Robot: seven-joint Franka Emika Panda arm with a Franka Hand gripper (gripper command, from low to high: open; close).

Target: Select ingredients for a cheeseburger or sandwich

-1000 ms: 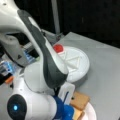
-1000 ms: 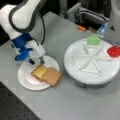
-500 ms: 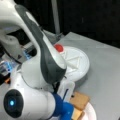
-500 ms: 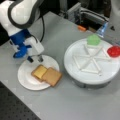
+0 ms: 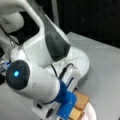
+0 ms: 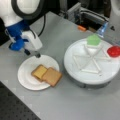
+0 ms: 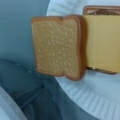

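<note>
A white paper plate point(image 6: 27, 82) holds the sandwich: a tan-brown bread square point(image 6: 53, 76) lies partly over a yellow cheese square point(image 6: 39, 72). In the wrist view the bread square point(image 7: 58, 47) overlaps the cheese square point(image 7: 102, 41), and a brown bread edge point(image 7: 100, 9) shows under the cheese. My gripper point(image 6: 32, 53) hangs just above the plate's far left rim, open and holding nothing. In a front view the arm hides most of the plate; bread point(image 5: 81, 100) and cheese point(image 5: 75, 113) peek out beside the blue gripper body point(image 5: 66, 102).
A white round turntable point(image 6: 75, 72) with raised dividers stands to the plate's right, carrying a green leaf-like piece point(image 6: 93, 40) and a red disc point(image 6: 114, 51). Grey equipment point(image 6: 82, 15) and an orange object point(image 6: 81, 28) sit behind it.
The arm has shifted slightly and now covers the red disc in a front view. The bread and cheese on the plate have not moved.
</note>
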